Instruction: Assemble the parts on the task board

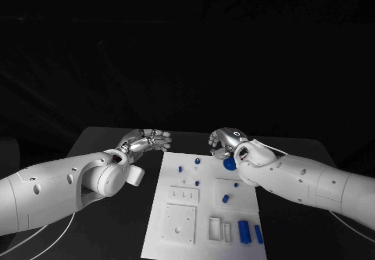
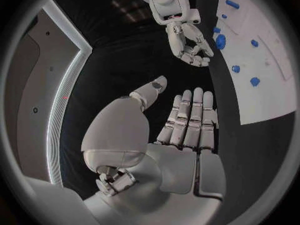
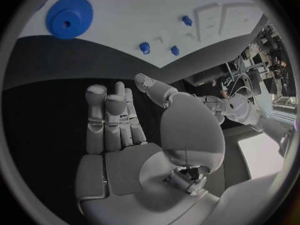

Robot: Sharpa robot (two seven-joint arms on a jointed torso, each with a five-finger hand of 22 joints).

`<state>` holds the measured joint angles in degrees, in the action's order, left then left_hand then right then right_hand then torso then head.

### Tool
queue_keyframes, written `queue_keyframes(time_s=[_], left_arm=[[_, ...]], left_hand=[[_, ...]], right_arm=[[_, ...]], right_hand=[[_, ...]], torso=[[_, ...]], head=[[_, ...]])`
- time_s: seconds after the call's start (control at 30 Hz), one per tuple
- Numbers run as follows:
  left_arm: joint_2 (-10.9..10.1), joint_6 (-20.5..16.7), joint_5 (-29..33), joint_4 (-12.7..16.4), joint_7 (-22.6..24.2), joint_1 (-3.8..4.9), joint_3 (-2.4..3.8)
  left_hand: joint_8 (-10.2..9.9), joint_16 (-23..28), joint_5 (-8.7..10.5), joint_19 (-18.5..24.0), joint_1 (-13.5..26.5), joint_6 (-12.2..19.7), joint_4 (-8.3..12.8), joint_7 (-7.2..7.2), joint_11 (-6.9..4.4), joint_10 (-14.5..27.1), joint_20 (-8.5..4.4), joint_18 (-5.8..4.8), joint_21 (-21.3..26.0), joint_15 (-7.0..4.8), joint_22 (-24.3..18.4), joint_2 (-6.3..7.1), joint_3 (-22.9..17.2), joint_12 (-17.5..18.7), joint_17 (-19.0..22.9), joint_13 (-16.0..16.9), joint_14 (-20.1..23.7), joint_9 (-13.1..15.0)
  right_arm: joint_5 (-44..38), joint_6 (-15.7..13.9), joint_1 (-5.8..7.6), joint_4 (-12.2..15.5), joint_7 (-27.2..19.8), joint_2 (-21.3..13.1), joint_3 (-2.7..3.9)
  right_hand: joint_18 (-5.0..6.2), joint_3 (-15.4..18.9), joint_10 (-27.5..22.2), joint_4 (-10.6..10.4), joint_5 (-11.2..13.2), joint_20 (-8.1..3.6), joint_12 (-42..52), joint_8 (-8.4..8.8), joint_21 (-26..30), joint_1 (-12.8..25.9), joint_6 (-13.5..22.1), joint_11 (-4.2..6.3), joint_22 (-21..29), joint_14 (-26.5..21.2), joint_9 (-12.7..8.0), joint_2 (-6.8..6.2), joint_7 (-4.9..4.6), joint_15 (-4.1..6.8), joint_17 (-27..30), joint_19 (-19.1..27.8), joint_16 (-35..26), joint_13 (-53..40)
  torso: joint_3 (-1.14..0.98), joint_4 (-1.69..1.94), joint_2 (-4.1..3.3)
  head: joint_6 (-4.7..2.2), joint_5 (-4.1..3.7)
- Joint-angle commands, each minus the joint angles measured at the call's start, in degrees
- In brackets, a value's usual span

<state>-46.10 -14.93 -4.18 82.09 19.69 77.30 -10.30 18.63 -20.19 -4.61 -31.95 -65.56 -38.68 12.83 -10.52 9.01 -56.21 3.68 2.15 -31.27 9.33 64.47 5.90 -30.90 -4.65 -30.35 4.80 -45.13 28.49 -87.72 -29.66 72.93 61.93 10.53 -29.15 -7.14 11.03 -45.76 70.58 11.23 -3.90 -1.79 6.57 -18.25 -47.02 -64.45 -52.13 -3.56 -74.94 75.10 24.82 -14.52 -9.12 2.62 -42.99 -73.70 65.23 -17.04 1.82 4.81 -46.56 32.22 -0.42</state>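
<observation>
The greatest risk from here is judged to be a poor grasp on the blue gear [image 1: 229, 163], which lies flat on the board [image 1: 205, 238] at its far right edge, at about one o'clock from the board's middle; because it is thin and lies flush, it could be pushed off the rim onto the black table [image 1: 297, 149] rather than lifted, should the fingers come in too low or from the inside. A second risk is seen in the small blue pegs [image 1: 197, 160] standing near the far end, which could be knocked over by a sweeping arm. The right hand [image 1: 227, 142] is held just above and beyond the gear, at twelve o'clock from it; its fingers are partly curled, close side by side with the thumb set apart, and nothing is held or touched by it, as is shown plainly in the right wrist view, where the gear [image 3: 69, 17] is seen well clear of the fingertips [image 3: 97, 92]. The left hand [image 1: 145, 141] is poised off the board's far left corner, at about eleven o'clock, over bare table; its fingers are extended and it is empty. Longer blue pieces [image 1: 244, 232] are left at the board's near right, at about five o'clock.
</observation>
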Motion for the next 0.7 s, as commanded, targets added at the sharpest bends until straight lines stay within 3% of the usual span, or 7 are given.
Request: queue_keyframes(time_s=[0.03, 0.23, 0.3, 0.33, 0.4, 0.47, 0.7], left_arm=[[0.3, 0.8, 0.3, -0.4, 0.6, 0.08, 0.02], [0.9, 1.2, 0.3, -1.1, 0.7, 0.06, 0.00], [0.9, 1.3, 0.3, -1.1, 0.7, 0.06, -0.01], [0.9, 1.3, 0.3, -1.1, 0.7, 0.06, -0.03], [0.8, 1.4, 0.3, -1.1, 0.6, 0.05, -0.05], [0.8, 1.5, 0.3, -1.2, 0.6, 0.05, -0.06], [0.9, 1.8, 0.3, -1.3, 0.7, 0.03, -0.08]], left_hand=[[-0.2, 0.1, 0.37, 0.2, 0.6, -0.5, 0.4, 0.06, -0.26, -0.7, -0.06, 0.67, -0.3, 0.00, -0.1, 0.08, -0.1, 0.1, -0.1, 0.1, -0.3, 0.1], [0.0, 0.2, 0.40, 0.2, 0.7, -0.8, 0.5, 0.76, -1.10, -1.0, -0.07, 0.66, -0.4, -0.01, -0.1, -0.06, -0.2, 0.1, -0.2, 0.1, -0.3, 0.2], [0.0, 0.2, 0.40, 0.2, 0.7, -0.8, 0.6, 0.82, -1.16, -1.0, -0.07, 0.66, -0.4, -0.02, -0.1, -0.09, -0.2, 0.1, -0.2, 0.1, -0.3, 0.2], [0.0, 0.2, 0.41, 0.2, 0.7, -0.9, 0.6, 0.85, -1.18, -1.0, -0.07, 0.65, -0.4, -0.02, -0.1, -0.10, -0.2, 0.1, -0.2, 0.1, -0.3, 0.2], [0.0, 0.2, 0.41, 0.2, 0.7, -0.9, 0.6, 0.87, -1.19, -1.0, -0.07, 0.65, -0.4, -0.02, -0.1, -0.10, -0.2, 0.1, -0.2, 0.1, -0.3, 0.2], [0.0, 0.2, 0.42, 0.2, 0.8, -0.9, 0.6, 0.89, -1.20, -1.0, -0.07, 0.65, -0.4, -0.02, -0.1, -0.10, -0.2, 0.1, -0.2, 0.1, -0.3, 0.2], [0.0, 0.2, 0.43, 0.2, 0.8, -0.9, 0.6, 0.94, -1.28, -1.1, -0.07, 0.65, -0.4, -0.02, -0.1, -0.13, -0.2, 0.1, -0.2, 0.1, -0.4, 0.2]], right_arm=[[3.0, 1.3, 0.62, 1.5, -2.5, -1.7, 0.51], [3.5, 4.3, 1.10, 0.5, -2.6, -3.5, 0.63], [3.6, 5.3, 1.10, -0.5, -2.6, -3.5, 0.62], [3.7, 5.7, 1.10, -0.8, -2.7, -3.5, 0.62], [3.7, 6.8, 1.08, -1.3, -2.6, -3.6, 0.61], [3.7, 7.3, 0.93, -1.7, -2.6, -3.5, 0.60], [2.2, 9.3, -1.12, -3.7, -2.2, -3.0, 0.59]], right_hand=[[3.97, 0.5, 5.2, -0.5, 0.4, -0.50, 2.2, 0.44, -0.2, -0.2, 1.2, 0.86, -1.1, -0.2, -0.1, -0.92, 0.17, 1.11, 0.0, 0.3, 0.3, -2.0], [3.97, 1.9, 7.5, -1.2, 0.5, -0.74, 7.0, 0.71, -0.6, -0.4, 1.8, 1.86, -1.1, -0.3, 0.0, -1.22, 0.97, 2.02, -0.4, 0.3, 0.8, -9.3], [3.97, 2.9, 5.8, -1.7, 0.5, -0.77, 12.7, 0.86, -0.7, -0.3, 2.0, 2.04, -1.1, -0.3, 0.2, -1.30, 0.98, 2.68, -0.6, 0.3, 0.9, -19.4], [3.97, 3.4, 5.4, -1.6, 0.2, -0.80, 15.5, 1.02, -0.8, -0.2, 2.2, 2.41, -1.1, -0.2, 0.2, -1.44, 1.55, 2.47, -0.7, 0.1, 1.1, -22.4], [3.97, 4.0, 1.3, -1.9, 0.0, -0.98, 25.5, 1.21, -1.5, 0.2, 2.2, 2.56, -1.3, 0.0, 0.2, -0.87, 1.37, 2.87, -1.4, -0.2, 1.9, -33.3], [3.97, 4.2, -2.1, -1.8, -0.4, -1.24, 32.3, 1.41, -2.3, 0.3, 2.3, 2.51, -1.3, -0.3, 0.2, -0.81, 1.26, 2.85, -2.3, -0.1, 2.7, -40.2], [3.97, 6.0, -4.2, -1.2, -1.2, -1.70, 48.2, 2.15, -7.0, 2.0, 3.2, 1.93, -1.5, -0.7, 0.2, -0.76, 0.93, 2.04, -8.2, -0.2, 7.7, -52.7]], torso=[[-0.21, -0.73, 0.44], [-0.33, -1.22, 0.91], [-0.37, -1.34, 1.01], [-0.42, -1.43, 1.04], [-0.52, -1.50, 1.02], [-0.65, -1.54, 0.97], [-0.51, -1.42, 0.98]], head=[[-0.09, 0.12], [-0.24, 0.00], [-0.26, -0.04], [-0.21, -0.03], [-0.12, -0.03], [0.04, -0.21], [0.36, -0.89]])
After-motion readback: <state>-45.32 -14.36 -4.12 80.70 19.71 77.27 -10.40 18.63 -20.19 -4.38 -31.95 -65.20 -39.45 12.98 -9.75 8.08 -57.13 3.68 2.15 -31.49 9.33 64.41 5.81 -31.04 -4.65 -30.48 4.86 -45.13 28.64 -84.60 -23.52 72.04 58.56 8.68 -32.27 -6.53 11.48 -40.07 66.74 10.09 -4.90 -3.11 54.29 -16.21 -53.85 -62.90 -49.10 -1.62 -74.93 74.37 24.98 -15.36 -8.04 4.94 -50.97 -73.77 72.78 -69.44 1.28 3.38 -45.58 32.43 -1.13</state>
